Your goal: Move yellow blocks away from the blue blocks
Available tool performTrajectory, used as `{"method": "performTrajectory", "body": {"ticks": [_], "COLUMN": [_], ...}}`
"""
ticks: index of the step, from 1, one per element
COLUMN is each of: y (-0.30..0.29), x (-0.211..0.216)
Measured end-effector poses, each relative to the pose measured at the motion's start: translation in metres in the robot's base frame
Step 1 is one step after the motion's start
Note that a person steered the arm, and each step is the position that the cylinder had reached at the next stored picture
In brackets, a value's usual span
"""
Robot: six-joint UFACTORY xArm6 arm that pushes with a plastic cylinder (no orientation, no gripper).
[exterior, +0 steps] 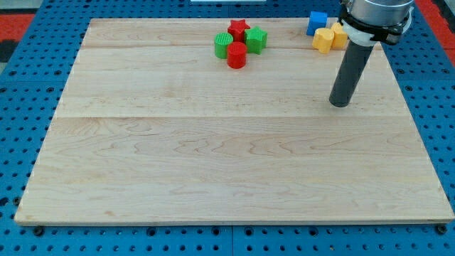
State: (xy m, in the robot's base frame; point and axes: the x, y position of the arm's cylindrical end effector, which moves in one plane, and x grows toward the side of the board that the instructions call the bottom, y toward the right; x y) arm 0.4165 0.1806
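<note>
A blue cube (317,22) sits near the board's top right. A yellow block (323,40) lies just below and right of it, touching or nearly touching it. A second yellow block (338,35) lies to the right of the first, partly hidden by the arm. The dark rod comes down from the view's top right. My tip (340,104) rests on the board well below the yellow blocks, apart from all blocks. I see only one blue block; any other is hidden.
A cluster sits at the top centre: a red star (238,28), a green star (256,40), a green cylinder (223,46) and a red cylinder (237,55). The wooden board (213,156) lies on a blue perforated table.
</note>
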Motion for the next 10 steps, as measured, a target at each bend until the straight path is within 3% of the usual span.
{"method": "performTrajectory", "body": {"ticks": [3, 4, 5, 6, 7, 8, 10], "y": [-0.003, 0.078, 0.143, 0.144, 0.122, 0.045, 0.013], "x": [0.0, -0.039, -0.115, -0.192, -0.223, -0.207, -0.195]}}
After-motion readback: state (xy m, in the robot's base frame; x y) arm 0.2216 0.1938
